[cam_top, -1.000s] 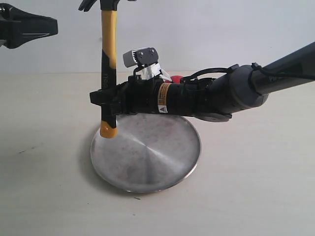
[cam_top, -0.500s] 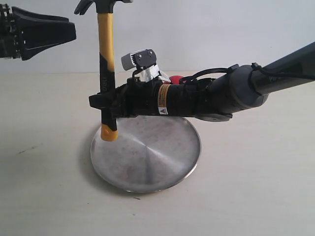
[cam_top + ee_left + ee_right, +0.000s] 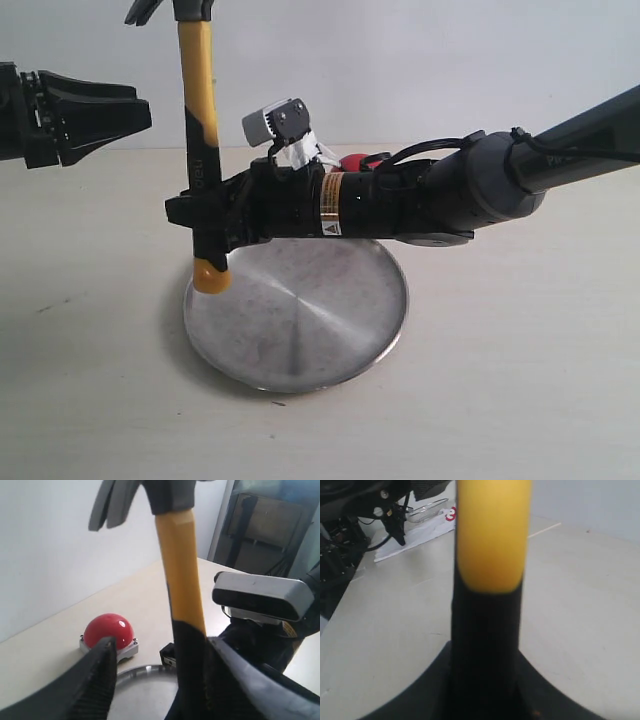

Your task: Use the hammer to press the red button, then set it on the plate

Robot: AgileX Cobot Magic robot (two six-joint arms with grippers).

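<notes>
The right fingers point(image 3: 182, 212) are clamped on the black handle of the yellow-necked claw hammer point(image 3: 196, 95), holding it roughly upright, dark head up. Its yellow looped end is just above the rim of the large round silver metal plate point(image 3: 320, 335) on the pale desk point(image 3: 520, 380). The left fingers point(image 3: 100, 115) stand apart and empty, near the hammer's neck without touching it, and the glossy red dome button point(image 3: 108, 629) sits just behind the plate.
</notes>
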